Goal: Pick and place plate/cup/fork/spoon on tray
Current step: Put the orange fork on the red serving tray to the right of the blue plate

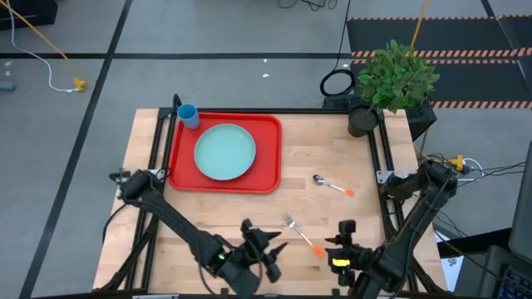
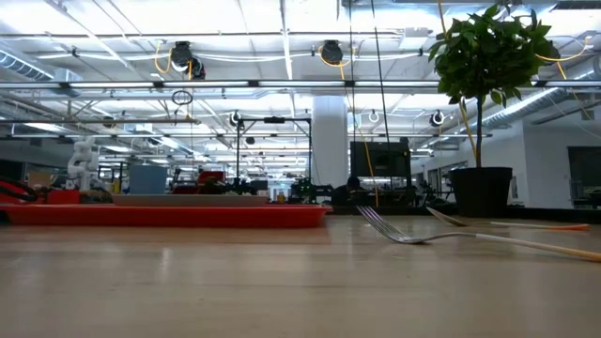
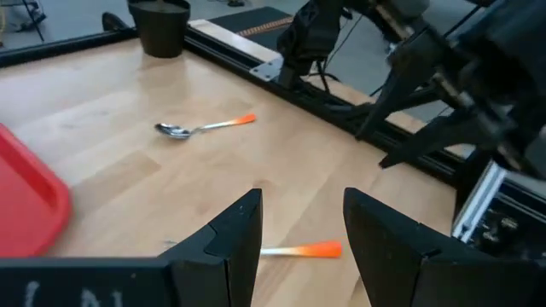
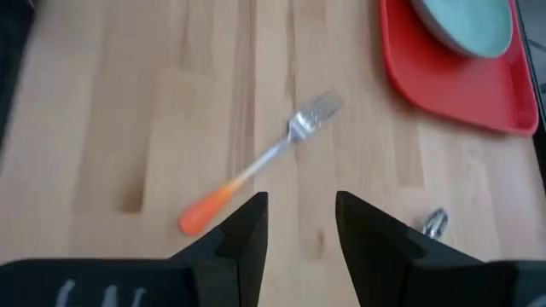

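The red tray [image 1: 264, 166] lies at the table's far left with the mint-green plate [image 1: 224, 151] resting flat in it. The blue cup [image 1: 189, 115] stands at the tray's far left corner. The spoon [image 1: 332, 185] lies flat on the wood right of the tray. The fork [image 1: 302, 234] lies flat nearer the front edge, tines toward the tray. My left gripper [image 1: 270, 247] is open just left of the fork, whose orange handle [image 3: 311, 250] shows past its fingers. My right gripper [image 1: 343, 232] is open just right of the fork [image 4: 264, 162].
A potted plant [image 1: 391, 83] stands at the table's far right corner. Black rails [image 1: 386, 166] run along the table's sides. Bare wood lies between the tray, the spoon and the fork. The two arms are close together at the front edge.
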Controlling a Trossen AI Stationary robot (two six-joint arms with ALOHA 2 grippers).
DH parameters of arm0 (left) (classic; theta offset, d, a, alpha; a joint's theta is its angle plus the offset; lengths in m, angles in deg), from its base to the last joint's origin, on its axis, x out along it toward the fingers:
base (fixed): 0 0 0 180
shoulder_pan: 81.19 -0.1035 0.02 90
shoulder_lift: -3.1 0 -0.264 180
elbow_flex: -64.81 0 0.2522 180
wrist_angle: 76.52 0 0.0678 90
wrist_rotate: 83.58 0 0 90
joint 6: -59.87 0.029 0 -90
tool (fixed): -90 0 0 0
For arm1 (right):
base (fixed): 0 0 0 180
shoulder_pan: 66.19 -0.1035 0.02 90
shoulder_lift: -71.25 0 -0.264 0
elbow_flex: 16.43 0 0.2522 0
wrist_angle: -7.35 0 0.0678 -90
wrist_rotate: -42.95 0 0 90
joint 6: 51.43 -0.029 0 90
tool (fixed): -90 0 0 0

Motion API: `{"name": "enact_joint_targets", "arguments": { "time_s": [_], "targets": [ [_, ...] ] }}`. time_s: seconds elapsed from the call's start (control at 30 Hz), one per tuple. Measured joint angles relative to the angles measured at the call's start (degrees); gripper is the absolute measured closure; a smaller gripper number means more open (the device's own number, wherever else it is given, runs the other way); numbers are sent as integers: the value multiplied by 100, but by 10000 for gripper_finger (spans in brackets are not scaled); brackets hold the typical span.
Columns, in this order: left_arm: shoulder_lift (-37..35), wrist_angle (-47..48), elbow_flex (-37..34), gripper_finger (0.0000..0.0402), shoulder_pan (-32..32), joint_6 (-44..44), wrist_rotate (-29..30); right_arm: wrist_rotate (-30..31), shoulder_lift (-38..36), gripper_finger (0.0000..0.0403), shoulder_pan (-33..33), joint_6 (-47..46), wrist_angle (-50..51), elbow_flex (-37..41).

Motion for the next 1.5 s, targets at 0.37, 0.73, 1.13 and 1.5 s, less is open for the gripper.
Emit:
{"name": "enact_joint_targets", "arguments": {
  "time_s": [0.37, 0.73, 1.13, 1.5],
  "targets": [
    [1340, 13, 1737, 234, -297, -362, -76, 90, -369, 273, -236, -653, -151, 854],
    [1350, -16, 1811, 294, -290, -494, -72, 95, -960, 273, -101, -506, -3294, 2257],
    [1350, 43, 1809, 304, -241, -146, -89, 241, -809, 273, 637, -41, -5996, 3770],
    [1350, 37, 1807, 304, -307, 92, -92, 262, -450, 273, 679, 84, -7231, 4333]
  ]
}}
